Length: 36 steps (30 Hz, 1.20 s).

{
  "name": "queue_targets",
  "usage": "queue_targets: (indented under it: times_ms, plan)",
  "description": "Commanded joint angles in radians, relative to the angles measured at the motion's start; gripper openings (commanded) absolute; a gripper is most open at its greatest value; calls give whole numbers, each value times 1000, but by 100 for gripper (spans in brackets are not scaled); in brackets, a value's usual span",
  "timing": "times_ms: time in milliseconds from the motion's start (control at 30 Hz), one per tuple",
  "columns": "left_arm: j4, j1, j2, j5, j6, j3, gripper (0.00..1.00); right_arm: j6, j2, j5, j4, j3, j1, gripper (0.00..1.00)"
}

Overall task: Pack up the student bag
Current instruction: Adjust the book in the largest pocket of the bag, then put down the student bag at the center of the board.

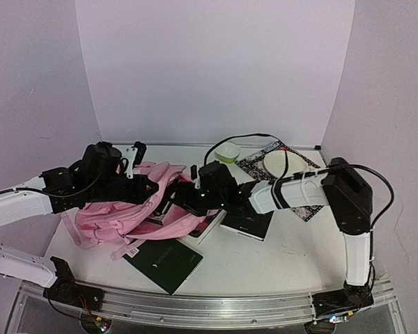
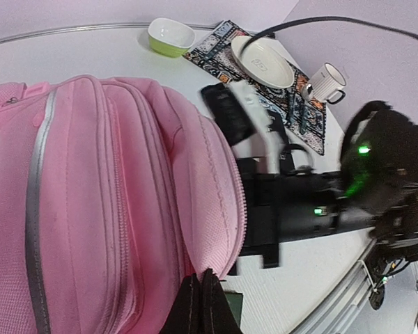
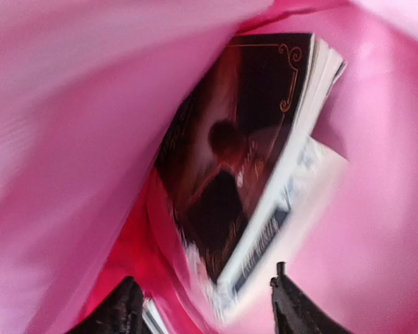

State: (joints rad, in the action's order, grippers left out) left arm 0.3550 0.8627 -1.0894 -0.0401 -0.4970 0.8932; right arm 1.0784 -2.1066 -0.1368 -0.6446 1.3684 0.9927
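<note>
White tabletop [image 1: 285,257], lilac walls. Bag [image 1: 118,216] lies at left-centre, mouth toward right. My left pincer [image 2: 198,296] closed tight, tips at bag's edge; cannot tell whether fabric pinched. My right pincer [image 3: 205,278] inside bag's mouth, spread wide, gripping nothing, pink fabric all round. Dark book [image 3: 244,139] just ahead inside bag, tilted. Green notebook [image 1: 164,259] flat on tabletop just beside bag. Bowl [image 1: 228,152], plate [image 1: 282,165] at back.
</note>
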Motion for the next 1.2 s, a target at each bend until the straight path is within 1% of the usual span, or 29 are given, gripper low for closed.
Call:
queue_targets:
  times_ms: [0,67,200,233,333,467,600,700,833,1067,1167]
  plan:
    - [26,-5,-9,-146,22,10,0,-190,196,20,196,-71,-15,71]
    - [64,-8,-18,-191,25,14,0,-228,242,32,265,-114,-27,75]
    - [129,-22,-36,-282,21,16,0,-298,344,105,394,-192,-60,87]
    - [145,-30,-41,-302,18,17,0,-314,366,126,434,-204,-70,89]
    - [176,-58,-53,-342,11,13,0,-330,441,141,503,-268,-120,91]
    - [188,-95,-65,-373,4,-3,0,-336,528,198,561,-366,-205,98]
    - [189,-135,-85,-391,3,-19,0,-333,578,190,596,-450,-315,98]
    - [187,-139,-97,-401,6,-19,0,-330,593,161,599,-497,-379,98]
    - [188,-139,-82,-408,5,-14,10,-332,583,124,587,-531,-439,98]
    - [188,-138,-46,-316,-1,41,44,-299,493,19,485,-551,-482,97]
    - [188,-138,-32,-283,-6,65,62,-278,449,2,445,-547,-488,96]
